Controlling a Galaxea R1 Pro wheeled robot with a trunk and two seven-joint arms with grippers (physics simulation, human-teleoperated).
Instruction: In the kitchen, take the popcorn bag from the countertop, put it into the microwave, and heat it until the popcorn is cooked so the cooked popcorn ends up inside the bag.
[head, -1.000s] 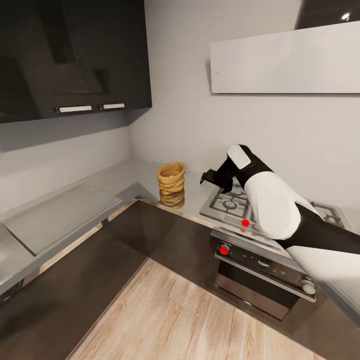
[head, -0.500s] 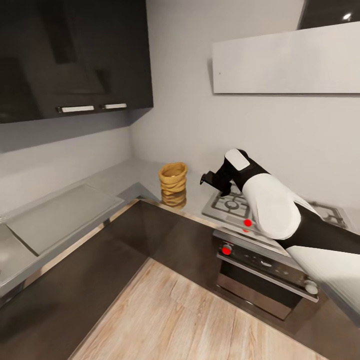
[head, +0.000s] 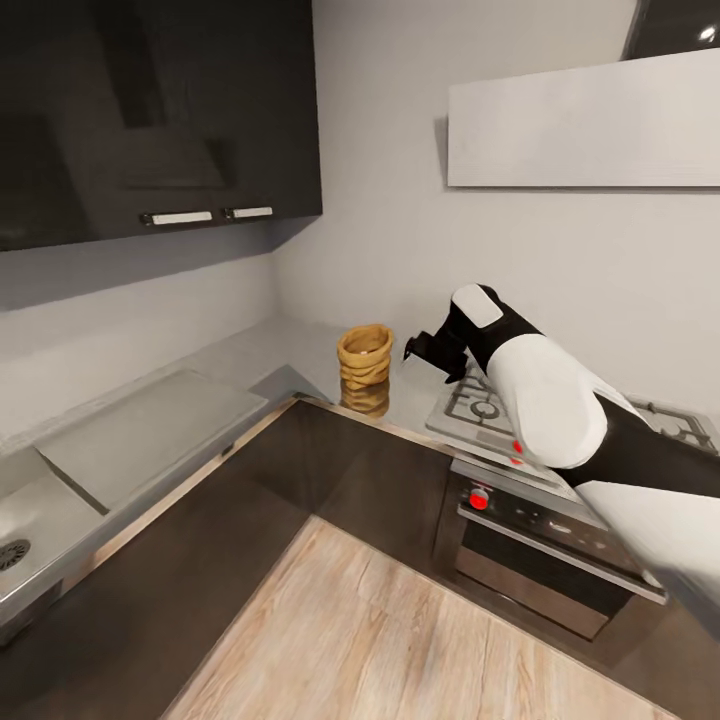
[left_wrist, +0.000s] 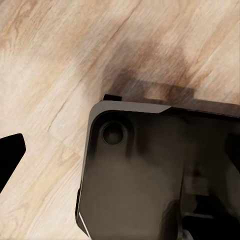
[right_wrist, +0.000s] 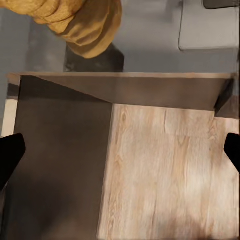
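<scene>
The popcorn bag (head: 365, 356), a crumpled golden-brown sack with a rolled rim, stands upright on the grey countertop (head: 250, 360) near its inner corner. My right gripper (head: 419, 349) hovers just to the bag's right at about its height, not touching it. In the right wrist view the bag (right_wrist: 76, 21) sits at the frame's edge, and the right gripper (right_wrist: 120, 152) is open, its dark fingertips (right_wrist: 10, 156) far apart with nothing between them. My left gripper (left_wrist: 120, 152) hangs open over the floor and my dark base (left_wrist: 150, 170). The microwave is out of view.
A gas hob (head: 482, 408) with grey grates lies right of the bag, above a steel oven (head: 545, 545) with a red knob (head: 478, 497). A sink (head: 25, 535) is at the far left. Dark wall cabinets (head: 150, 110) hang overhead. Pale wood floor (head: 380, 640) lies in front.
The head camera has swung, shifting the whole scene rightward and bringing the sink drain into view. My right gripper has closed some of the gap to the bag.
</scene>
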